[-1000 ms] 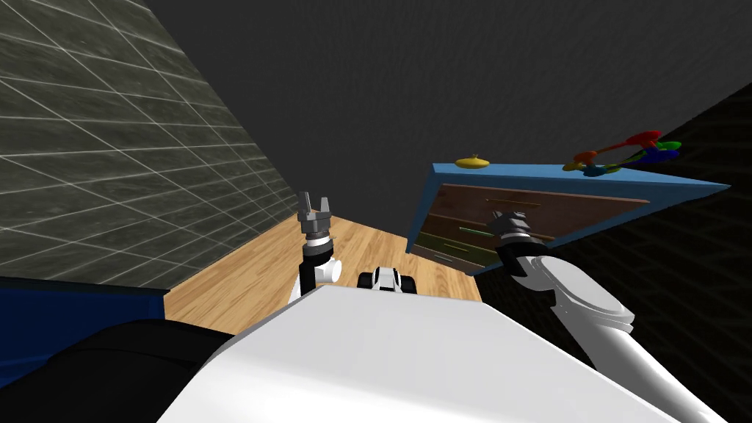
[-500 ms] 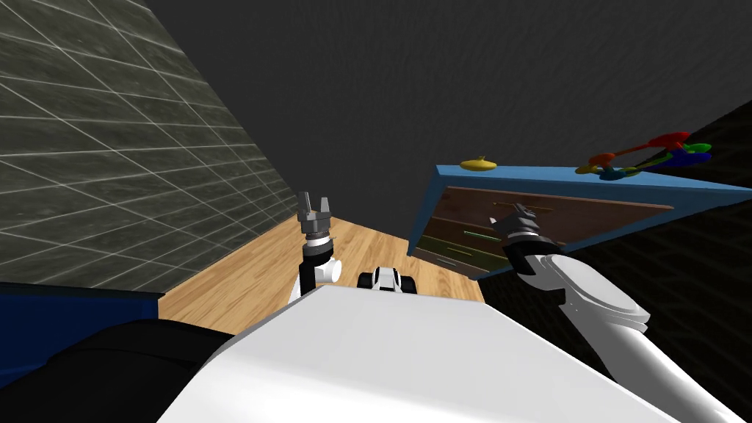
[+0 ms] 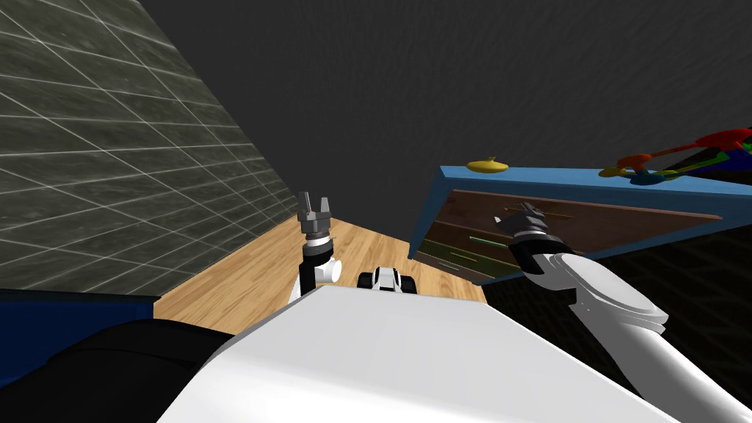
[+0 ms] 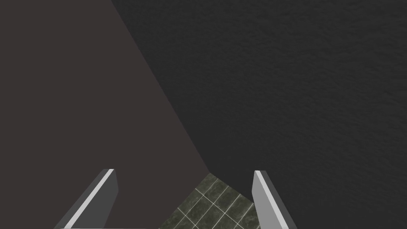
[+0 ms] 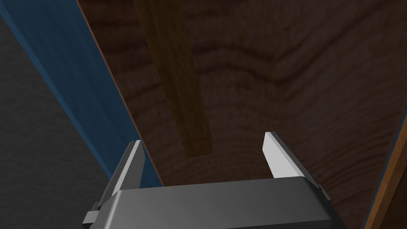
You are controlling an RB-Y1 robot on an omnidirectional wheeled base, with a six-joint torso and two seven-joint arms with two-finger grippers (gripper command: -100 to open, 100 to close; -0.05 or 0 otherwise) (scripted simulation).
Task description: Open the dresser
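Currently reach step: right tool point(image 5: 202, 139) open, empty; handle point(image 5: 179, 79) end centred in its gap, on dresser point(image 3: 470, 176) top drawer point(image 5: 278, 79). Next: advance, clamp, pull straight. Left tool point(image 3: 314, 200) open, empty, idle.

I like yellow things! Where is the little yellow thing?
The small flat yellow object sits on top of the blue dresser, near its left end in the head view, above and a little left of the right gripper.

Yellow disc point(image 3: 487, 166), multicoloured toy point(image 3: 639, 160)
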